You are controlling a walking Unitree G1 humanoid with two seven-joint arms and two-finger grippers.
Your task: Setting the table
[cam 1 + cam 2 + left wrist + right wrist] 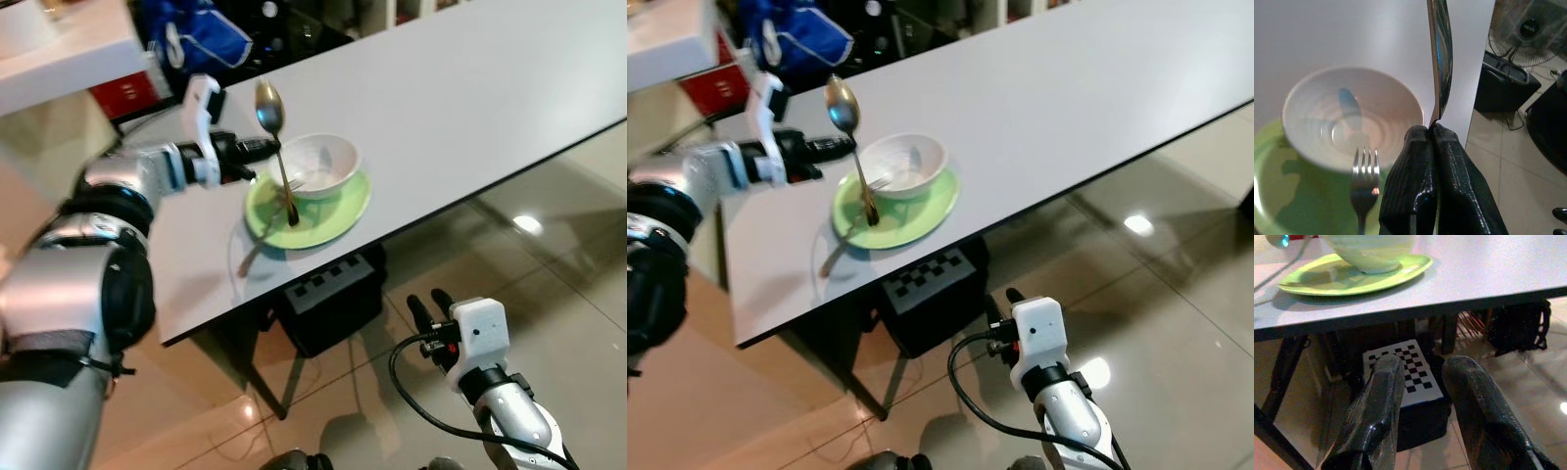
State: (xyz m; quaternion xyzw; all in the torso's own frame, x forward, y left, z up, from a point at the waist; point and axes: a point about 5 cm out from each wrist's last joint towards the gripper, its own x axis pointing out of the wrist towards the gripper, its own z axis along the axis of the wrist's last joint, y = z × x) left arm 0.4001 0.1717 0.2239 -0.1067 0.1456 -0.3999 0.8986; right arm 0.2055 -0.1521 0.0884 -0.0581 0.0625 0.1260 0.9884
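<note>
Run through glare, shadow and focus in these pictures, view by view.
Left eye view: a ceiling light glares off the glossy tiled floor; the silver left arm's shoulder is blurred. Left wrist view: the round white ceramic bowl and silver fork are soft, and the left end effector, shut on the shiny metal spoon, shades the green plate. Right wrist view: dark under the table.

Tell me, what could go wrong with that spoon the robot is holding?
The left gripper pinches the spoon only by its thin handle, bowl end up, so it might twist or slip. Its lower end hangs over the green plate beside the white bowl, so it could knock the bowl. The fork already leans there, so they may clash.
</note>
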